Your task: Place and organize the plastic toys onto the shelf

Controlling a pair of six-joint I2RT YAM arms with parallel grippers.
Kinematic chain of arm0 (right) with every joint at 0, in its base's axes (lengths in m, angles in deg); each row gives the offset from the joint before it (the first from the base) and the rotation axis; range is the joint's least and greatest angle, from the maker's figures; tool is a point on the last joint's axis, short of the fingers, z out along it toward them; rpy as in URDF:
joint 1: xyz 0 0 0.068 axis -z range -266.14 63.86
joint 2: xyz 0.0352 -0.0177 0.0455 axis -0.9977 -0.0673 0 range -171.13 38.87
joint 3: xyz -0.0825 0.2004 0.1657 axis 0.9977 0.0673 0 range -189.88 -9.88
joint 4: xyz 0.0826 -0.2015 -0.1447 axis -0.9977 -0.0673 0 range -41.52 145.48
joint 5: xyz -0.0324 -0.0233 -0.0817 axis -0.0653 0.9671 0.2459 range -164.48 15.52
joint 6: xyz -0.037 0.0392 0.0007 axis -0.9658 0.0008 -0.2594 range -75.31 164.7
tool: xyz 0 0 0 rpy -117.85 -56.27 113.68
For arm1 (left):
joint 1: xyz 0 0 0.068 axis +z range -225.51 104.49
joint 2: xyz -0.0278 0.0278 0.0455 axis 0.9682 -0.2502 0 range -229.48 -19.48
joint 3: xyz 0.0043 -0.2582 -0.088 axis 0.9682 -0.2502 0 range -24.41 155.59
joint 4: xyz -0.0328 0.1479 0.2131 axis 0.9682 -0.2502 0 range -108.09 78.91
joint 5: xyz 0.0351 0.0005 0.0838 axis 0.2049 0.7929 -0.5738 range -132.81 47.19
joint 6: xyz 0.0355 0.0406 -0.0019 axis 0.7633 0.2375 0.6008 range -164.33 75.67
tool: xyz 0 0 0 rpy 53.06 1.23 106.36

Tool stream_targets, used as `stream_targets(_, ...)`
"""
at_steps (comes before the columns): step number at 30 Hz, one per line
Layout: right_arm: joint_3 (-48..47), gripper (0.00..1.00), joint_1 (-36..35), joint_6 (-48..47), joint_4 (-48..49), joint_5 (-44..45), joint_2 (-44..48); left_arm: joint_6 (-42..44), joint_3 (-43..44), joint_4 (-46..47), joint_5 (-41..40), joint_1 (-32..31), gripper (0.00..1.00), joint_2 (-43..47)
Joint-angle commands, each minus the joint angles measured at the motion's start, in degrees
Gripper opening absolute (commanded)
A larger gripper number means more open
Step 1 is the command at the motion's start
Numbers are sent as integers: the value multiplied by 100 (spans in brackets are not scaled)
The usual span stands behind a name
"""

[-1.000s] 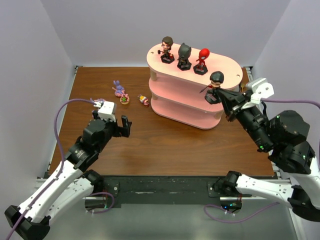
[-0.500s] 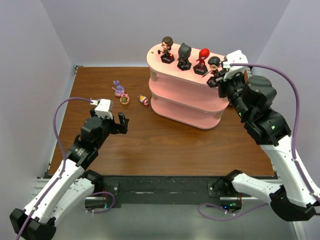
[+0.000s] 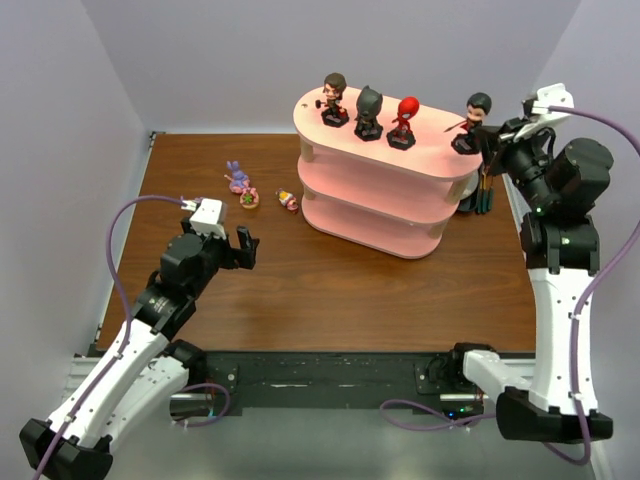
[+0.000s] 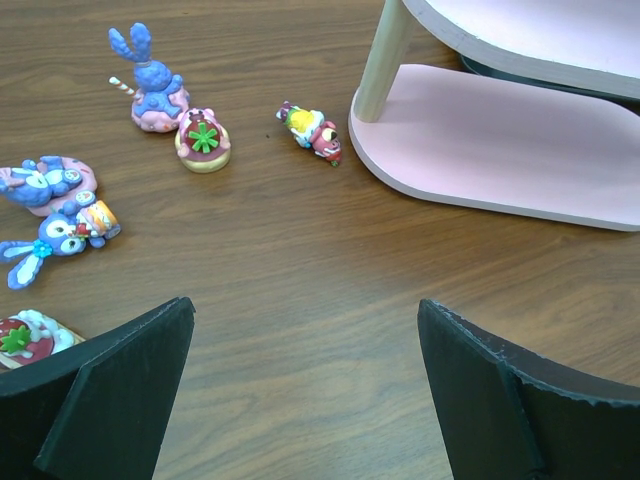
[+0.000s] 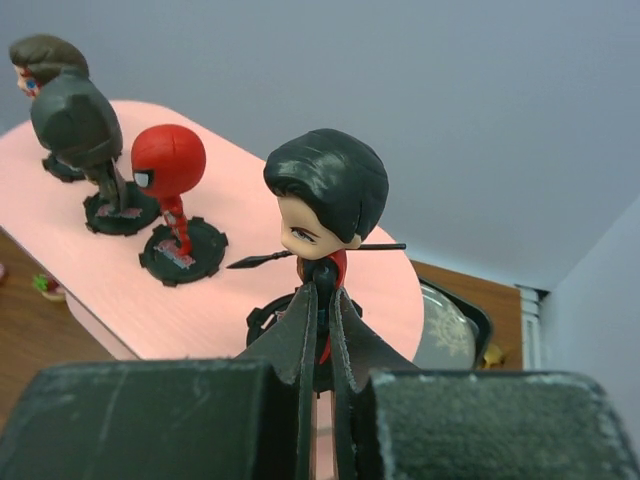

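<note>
The left arm (image 3: 130, 345) reaches forward and low from its base at the near left, elbow bent, wrist roughly level. Its tool (image 3: 245, 250) aims ahead with the jaws spread wide and nothing between them; in the left wrist view the two dark fingers (image 4: 110, 400) stand far apart at the lower corners. The right arm (image 3: 558, 300) stands tall, its long white link nearly upright above its base, and the wrist at the top bends over towards the left. Its tool (image 3: 488, 135) points left, pinched tight, the slim fingertips (image 5: 305, 320) pressed together on the lower body of the black-haired figurine (image 3: 477, 108)
</note>
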Motion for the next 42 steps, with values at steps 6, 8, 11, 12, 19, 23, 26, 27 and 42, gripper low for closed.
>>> stream_targets(6,725,0,956,1586,2555,-2634,-177,97,-66,354,142,32,98,74)
stream_targets(8,813,0,974,1586,2758,-2757,-195,97,-57,363,186,32,98,47)
stream_targets(11,927,0,974,1630,3003,-3003,-291,97,-49,380,247,58,98,21)
stream_targets(12,971,0,974,1682,3083,-3030,-300,88,-49,380,256,67,98,12)
stream_targets(19,1332,0,974,1533,3356,-3214,-415,88,-66,389,291,102,98,-5)
stream_targets(23,1393,0,974,1647,3645,-3329,-555,88,-66,389,326,128,98,-32)
stream_targets(26,1402,0,974,1700,3778,-3355,-625,88,-66,398,344,137,98,-49)
stream_targets(27,1394,0,974,1691,3813,-3373,-660,88,-66,407,353,137,98,-58)
stream_targets(42,1552,0,974,1656,4155,-3654,-960,106,-57,433,405,207,98,-137)
